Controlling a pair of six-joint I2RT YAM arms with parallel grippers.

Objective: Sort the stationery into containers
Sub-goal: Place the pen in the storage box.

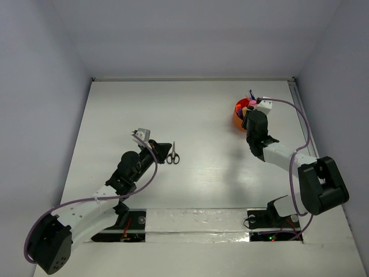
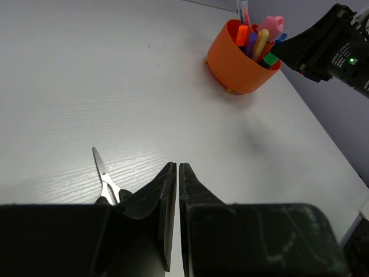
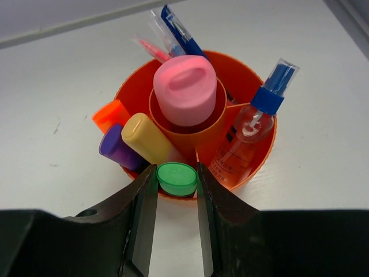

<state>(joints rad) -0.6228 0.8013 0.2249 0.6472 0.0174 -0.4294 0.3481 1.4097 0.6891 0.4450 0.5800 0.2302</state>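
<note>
Scissors [image 1: 173, 154] are lying flat beside the closed left gripper [image 2: 178, 167]: stiff, thin, probably best pinched across the handles [image 1: 173, 160]. Right gripper [image 3: 176, 172] is clamping a green highlighter [image 3: 177, 180].

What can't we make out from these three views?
1. Right wrist view: whether the right gripper presses the green-capped highlighter or only flanks it; its body is hidden inside the orange cup.
2. Left wrist view: the scissors handles are hidden behind the left gripper; only a blade shows.
3. Top view: the cup's contents, too small and partly covered by the right gripper.
</note>
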